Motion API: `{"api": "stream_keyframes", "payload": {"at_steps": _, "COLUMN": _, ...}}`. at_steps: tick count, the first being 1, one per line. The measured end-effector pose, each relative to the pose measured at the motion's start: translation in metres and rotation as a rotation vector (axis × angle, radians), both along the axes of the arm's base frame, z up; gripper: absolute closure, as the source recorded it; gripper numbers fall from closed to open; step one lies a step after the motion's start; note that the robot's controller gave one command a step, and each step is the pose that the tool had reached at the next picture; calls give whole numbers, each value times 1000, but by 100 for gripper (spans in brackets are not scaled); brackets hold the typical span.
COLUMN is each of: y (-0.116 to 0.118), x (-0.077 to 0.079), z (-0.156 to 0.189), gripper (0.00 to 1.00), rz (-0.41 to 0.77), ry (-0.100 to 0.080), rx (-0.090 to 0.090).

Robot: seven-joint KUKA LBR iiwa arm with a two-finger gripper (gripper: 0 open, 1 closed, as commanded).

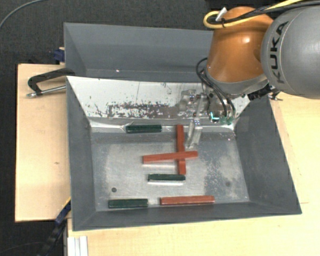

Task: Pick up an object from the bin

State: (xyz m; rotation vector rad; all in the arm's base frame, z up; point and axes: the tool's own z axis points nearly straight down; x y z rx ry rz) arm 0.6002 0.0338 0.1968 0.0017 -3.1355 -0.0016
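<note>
Grey bin (80, 159), gripper (193, 135) beside crossed red sticks (180, 156); open or closed, can't tell. Looks like approach step. Next: centre over one stick, descend

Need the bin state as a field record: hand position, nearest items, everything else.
hand: back right of the bin floor, beside the top end of the upright red stick
nearest: upright red stick crossed with the crosswise red stick
other red: front red stick
green: back green stick; middle green stick; front-left green stick
</note>
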Motion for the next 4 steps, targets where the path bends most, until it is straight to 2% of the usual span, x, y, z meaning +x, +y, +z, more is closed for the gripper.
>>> {"api": "stream_keyframes", "payload": {"at_steps": 1, "y": 20, "x": -37, "z": -129, "gripper": 0, "rz": 87, "ry": 0, "rx": 0}}
{"api": "stream_keyframes", "payload": {"at_steps": 2, "y": 20, "x": -34, "z": -125, "gripper": 100, "rz": 85, "ry": -8, "rx": 1}}
{"api": "stream_keyframes", "payload": {"at_steps": 3, "y": -11, "x": -16, "z": 12, "gripper": 100, "rz": 74, "ry": -13, "rx": -1}}
{"api": "stream_keyframes", "payload": {"at_steps": 4, "y": -11, "x": -16, "z": 12, "gripper": 0, "rz": 74, "ry": -12, "rx": 0}}
